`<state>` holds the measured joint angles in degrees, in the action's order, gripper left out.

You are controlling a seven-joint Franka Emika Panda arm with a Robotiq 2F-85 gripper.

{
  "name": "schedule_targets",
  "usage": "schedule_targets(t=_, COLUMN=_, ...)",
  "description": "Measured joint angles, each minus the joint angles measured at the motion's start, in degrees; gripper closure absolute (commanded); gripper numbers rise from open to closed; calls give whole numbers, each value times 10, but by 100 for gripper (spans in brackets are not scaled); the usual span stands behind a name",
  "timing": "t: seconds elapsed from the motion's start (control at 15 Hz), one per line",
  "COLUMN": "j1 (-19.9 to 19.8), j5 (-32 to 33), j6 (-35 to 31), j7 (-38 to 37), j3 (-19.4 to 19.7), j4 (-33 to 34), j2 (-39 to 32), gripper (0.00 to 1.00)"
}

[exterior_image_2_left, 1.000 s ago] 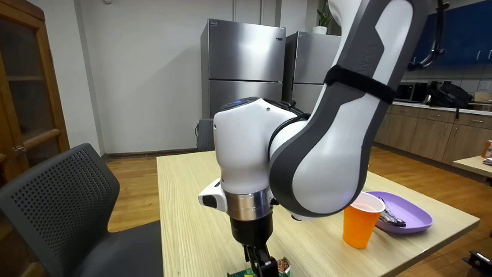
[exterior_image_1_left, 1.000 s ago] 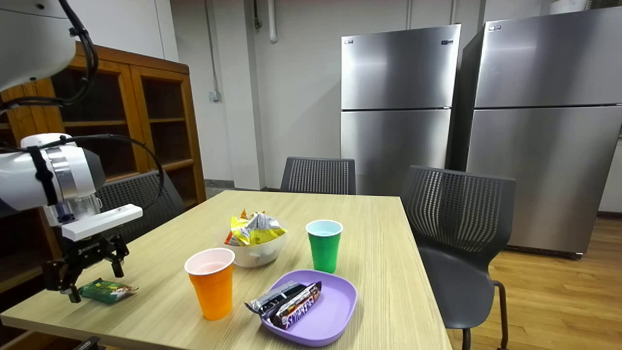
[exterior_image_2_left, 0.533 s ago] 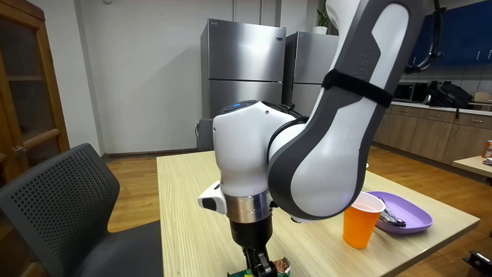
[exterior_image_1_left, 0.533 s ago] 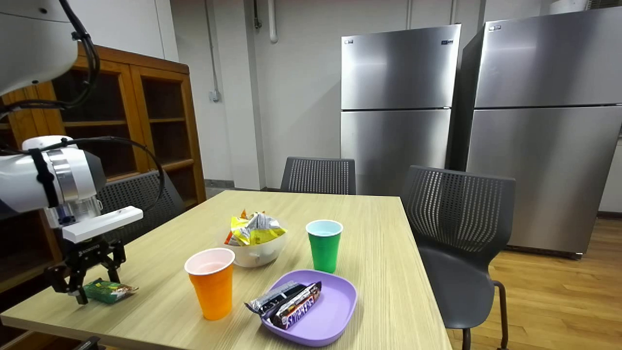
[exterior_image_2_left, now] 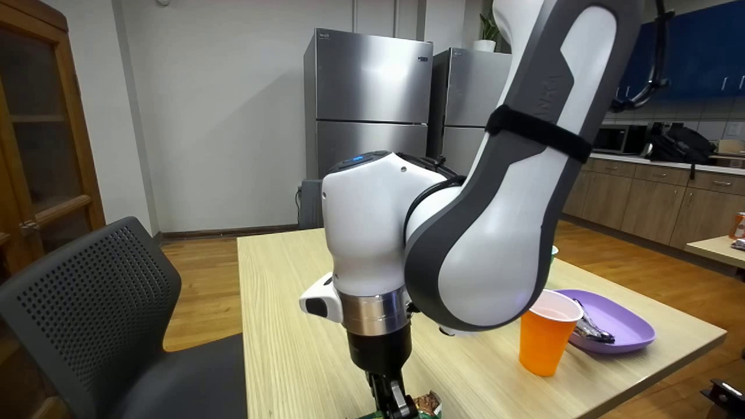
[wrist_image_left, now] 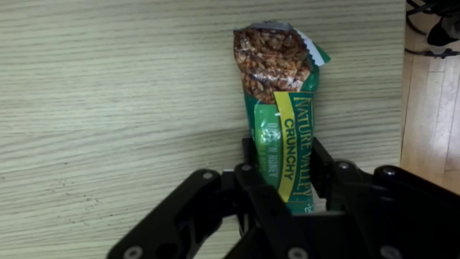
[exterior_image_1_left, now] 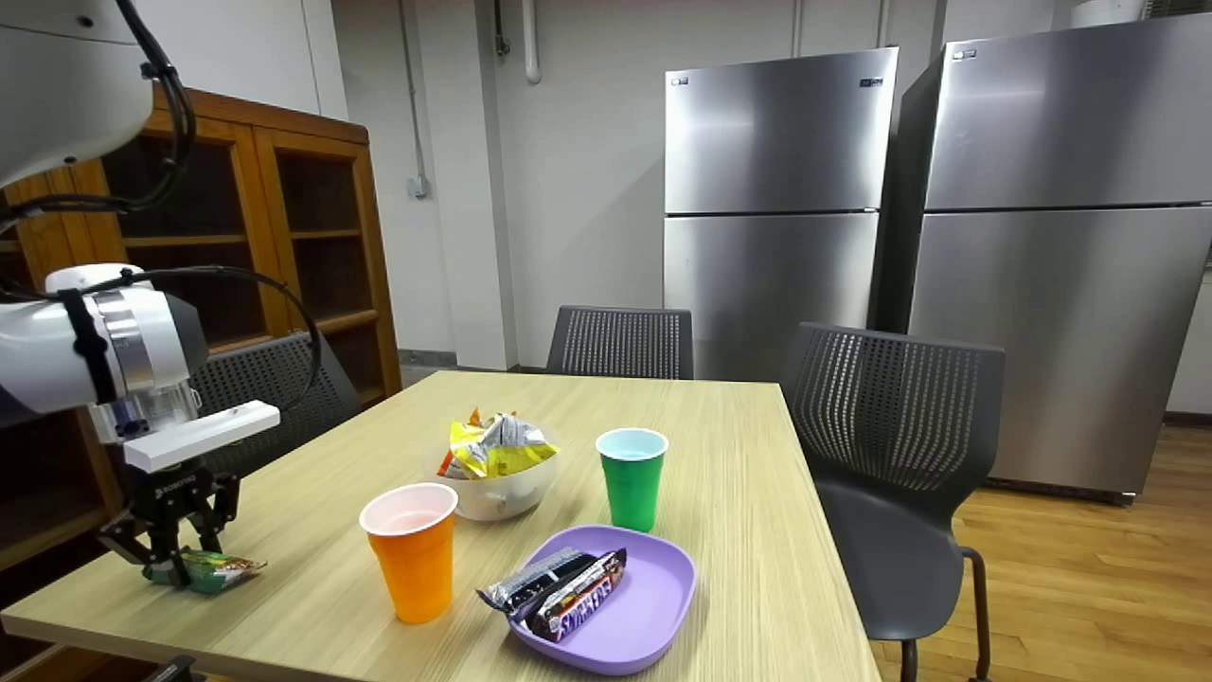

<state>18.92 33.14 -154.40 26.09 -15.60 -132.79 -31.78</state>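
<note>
A green granola bar (wrist_image_left: 276, 64) in a Nature Valley wrapper lies on the wooden table (wrist_image_left: 125, 108), its crumpled upper end pointing away from the gripper in the wrist view. My gripper (wrist_image_left: 282, 154) straddles the bar's lower half, with a black finger pressed against each long side. The bar's lowest end is hidden behind the gripper body. In an exterior view the gripper (exterior_image_1_left: 197, 559) points down at the near left corner of the table, around the bar (exterior_image_1_left: 218, 572). Elsewhere, the bar (exterior_image_2_left: 429, 401) is partly cut off at the bottom of the picture.
An orange cup (exterior_image_1_left: 417, 568) stands nearest to the gripper. Past it are a white bowl (exterior_image_1_left: 497, 497) of snack bags, a green cup (exterior_image_1_left: 632, 483) and a purple plate (exterior_image_1_left: 668, 606) with a Snickers bar (exterior_image_1_left: 582, 597) and another wrapped bar. Dark chairs (exterior_image_2_left: 99, 302) surround the table.
The fingers have come together from wide apart onto the bar's sides. The arm dipped slightly at first, then stayed nearly still. The bar has shifted a little between the fingers.
</note>
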Motion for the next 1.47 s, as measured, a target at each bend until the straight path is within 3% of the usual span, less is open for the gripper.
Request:
schedule_targets(t=0.6, j1=0, j5=8, j6=-4, j7=0, j3=2, j4=-2, j2=38, gripper=88)
schedule_targets(t=1.47, j1=-2, j5=7, j6=8, j7=-2, j3=7, j4=-54, j2=149, gripper=88)
